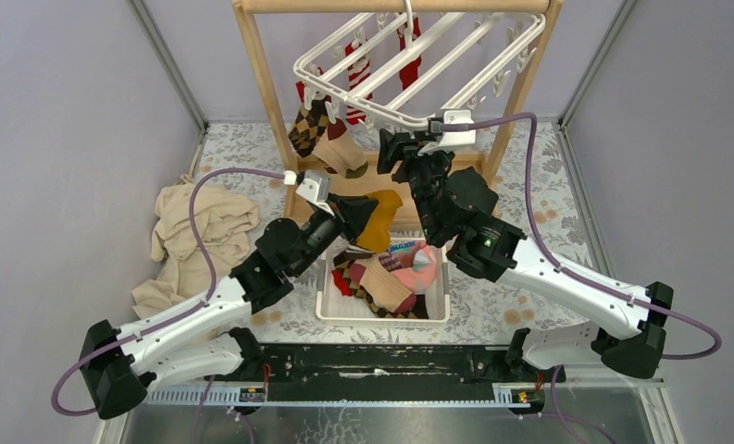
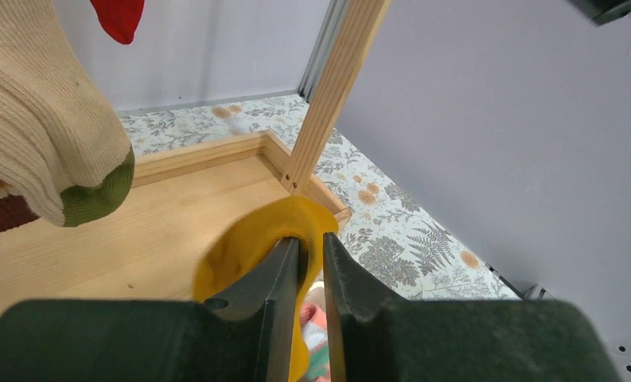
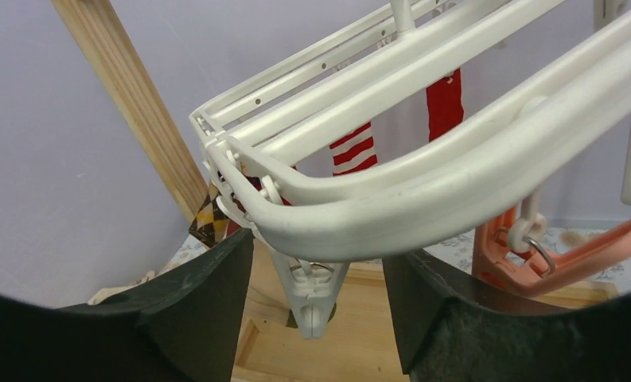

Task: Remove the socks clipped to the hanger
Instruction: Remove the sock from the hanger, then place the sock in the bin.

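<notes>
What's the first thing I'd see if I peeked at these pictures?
A bright mustard yellow sock, pinched in the left pincer near the back of the white basket of loose socks in the middle of the table. Behind it, the big white hanger tilts from the wooden rack, a red-white striped sock clipped under it, with the right pincer open at its near rim.

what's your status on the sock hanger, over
Left gripper shut on mustard sock. Right gripper open, straddling hanger rim at a clip. Striped sock, red sock clipped on far side. No blockage seen.
</notes>
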